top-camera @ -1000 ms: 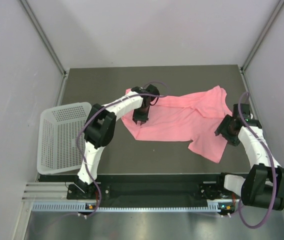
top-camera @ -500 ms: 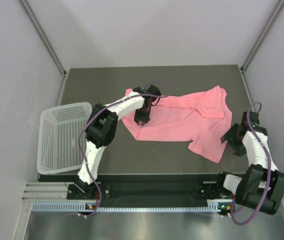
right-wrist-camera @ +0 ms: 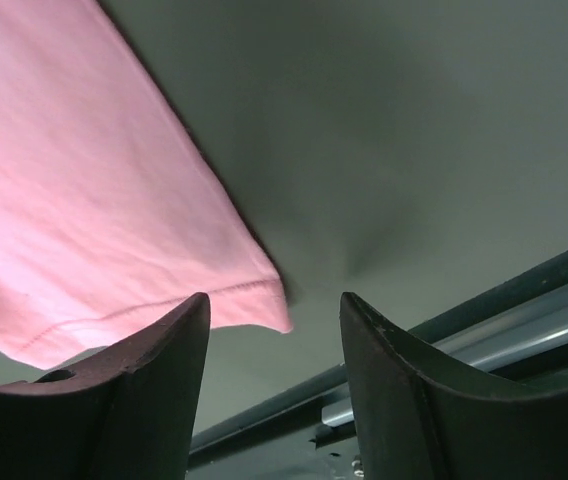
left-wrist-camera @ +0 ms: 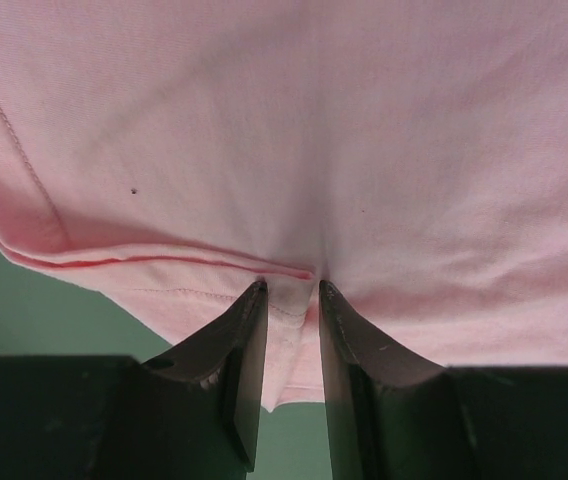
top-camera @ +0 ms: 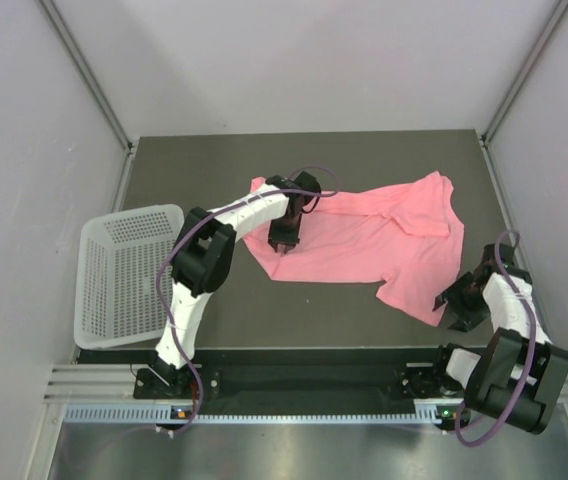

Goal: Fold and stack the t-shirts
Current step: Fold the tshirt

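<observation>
One salmon-pink t-shirt (top-camera: 364,240) lies spread and rumpled across the middle of the dark table. My left gripper (top-camera: 282,243) stands over its left part, partly open over the hemmed fabric; the left wrist view shows the t-shirt's hemmed edge lying loose between the parted jaws of the left gripper (left-wrist-camera: 292,290). My right gripper (top-camera: 451,305) sits low by the near right corner of the shirt, open. In the right wrist view the t-shirt (right-wrist-camera: 84,200) ends in a hemmed corner just above the gap of the right gripper (right-wrist-camera: 276,298), with nothing between the fingers.
A white perforated basket (top-camera: 124,270) stands tilted at the table's left edge. The table's near metal rail (right-wrist-camera: 524,310) runs just beyond the right gripper. Grey walls close in on both sides.
My right gripper has drawn back from the shirt's right side toward the near right corner, close to the table's front edge. The left gripper stays in the same place.
</observation>
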Available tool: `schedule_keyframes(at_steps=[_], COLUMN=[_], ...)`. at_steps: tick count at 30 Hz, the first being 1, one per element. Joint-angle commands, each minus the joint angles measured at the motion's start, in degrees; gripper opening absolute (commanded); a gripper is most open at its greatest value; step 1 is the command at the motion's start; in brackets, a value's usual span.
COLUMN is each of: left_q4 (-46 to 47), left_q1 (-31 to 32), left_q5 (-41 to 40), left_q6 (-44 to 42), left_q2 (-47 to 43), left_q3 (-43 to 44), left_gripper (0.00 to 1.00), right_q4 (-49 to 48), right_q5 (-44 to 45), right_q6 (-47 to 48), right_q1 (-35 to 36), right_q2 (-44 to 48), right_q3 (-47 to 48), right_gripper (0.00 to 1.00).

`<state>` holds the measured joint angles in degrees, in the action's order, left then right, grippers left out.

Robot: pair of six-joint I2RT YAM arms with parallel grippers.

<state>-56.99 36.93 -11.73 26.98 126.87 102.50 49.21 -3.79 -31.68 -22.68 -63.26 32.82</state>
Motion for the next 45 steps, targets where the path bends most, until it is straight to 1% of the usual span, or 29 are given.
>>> schedule_keyframes(at_steps=[1, 7, 9, 12, 14, 19, 22, 25, 26, 28, 32, 35, 42, 45], left_q4=[1.62, 3.55, 3.99, 3.73, 3.64, 4.34, 4.52, 4.7, 4.61, 4.7, 4.7, 4.61, 4.87, 4.87], left_q1=[0.25, 0.16, 0.16, 0.16, 0.16, -0.45, -0.89, -0.98, -1.07, -0.98, -0.98, -0.98, -0.98, -0.98], left_q5=[-1.37, 0.04, 0.3, 0.65, 1.0, 2.32, 2.41, 2.58, 2.67, 2.59, 2.5, 2.67, 3.11, 3.11], left_q6=[-0.88, -2.55, -3.25, -3.78, -3.96, -4.13, -4.13, -4.13, -4.13, -4.13, -4.13, -3.69, -3.16, -2.99], left_q2=[-4.96, -7.51, -8.21, -8.22, -8.22, -8.22, -8.04, -8.13, -8.22, -8.13, -8.3, -7.95, -7.86, -7.6], left_q3=[-1.07, -2.48, -2.3, -1.25, -1.07, -2.48, -3.09, -3.53, -3.53, -3.53, -3.53, -3.36, -3.27, -3.45], left_gripper=[0.33, 0.31, 0.31, 0.31, 0.32, 0.31, 0.31, 0.31, 0.31, 0.31, 0.31, 0.31, 0.31, 0.31], right_q4=[-0.25, -0.61, -1.22, -1.75, -1.66, -3.94, -6.31, -7.9, -8.08, -7.99, -7.72, -9.92, -10.71, -10.36], right_q5=[-1.48, 0.53, 2.9, 3.44, 3.09, 2.74, 1.16, 0.37, 0.19, -0.51, -1.21, -3.15, -3.5, -2.45], right_q6=[-1.28, -3.03, -3.82, -3.65, -3.82, -5.76, -6.2, -6.9, -6.9, -7.08, -7.17, -7.34, -7.87, -7.78], right_q1=[-0.53, -0.53, -0.44, -0.53, -0.26, 1.84, 2.11, 2.64, 2.72, 2.9, 2.9, 3.25, 3.78, 3.69], right_q2=[0.6, -1.24, -1.68, -3.0, -3.62, -3.27, -4.76, -5.81, -5.9, -5.91, -4.68, -4.93, -5.55, -5.82], right_q3=[-0.74, -0.3, 0.23, 0.58, 0.06, -1.44, -2.05, -2.41, -2.58, -3.11, -3.99, -5.74, -4.61, -4.52], right_gripper=[0.54, 0.45, 0.44, 0.43, 0.4, 0.39, 0.39, 0.35, 0.32, 0.3, 0.29, 0.27, 0.25, 0.18])
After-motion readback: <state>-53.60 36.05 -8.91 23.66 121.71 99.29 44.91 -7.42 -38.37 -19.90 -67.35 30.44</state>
